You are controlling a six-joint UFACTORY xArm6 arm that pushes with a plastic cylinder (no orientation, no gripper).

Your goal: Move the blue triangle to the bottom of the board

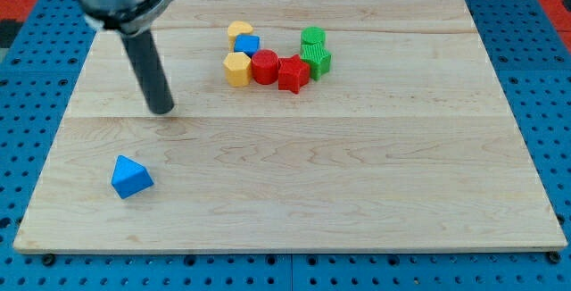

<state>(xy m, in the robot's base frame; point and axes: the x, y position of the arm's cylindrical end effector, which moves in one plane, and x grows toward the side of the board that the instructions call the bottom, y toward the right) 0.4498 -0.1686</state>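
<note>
Eight blocks sit on the wooden board [357, 166], which lies on a blue pegboard [36, 59]. One of them, the blue triangle [131, 177], lies alone near the view's bottom-left corner of the board, well apart from all the others and a short way in from the bottom edge.

The other seven form a tight cluster near the view's top centre. A yellow block [239, 31], rounded on top, sits at the cluster's upper left, with a small blue block [248, 45] touching it just below and to the right. A yellow hexagonal block [237, 68] lies below those two. A red cylinder [264, 66] sits just to its right, touching or nearly touching it. A red star-shaped block [292, 74] is pressed against the cylinder's right side. Two green blocks close the cluster on the right: one green block [312, 37] at the top and a second green block [317, 59] directly below it, beside the red star; their exact shapes cannot be made out.

The arm carries no pincer, only a dark rod [150, 63] hanging from a grey mount at the view's top left. The rod's tip [161, 110] is moving low over the board, above the blue triangle and slightly to its right, clearly apart from it, and well left of the cluster.
</note>
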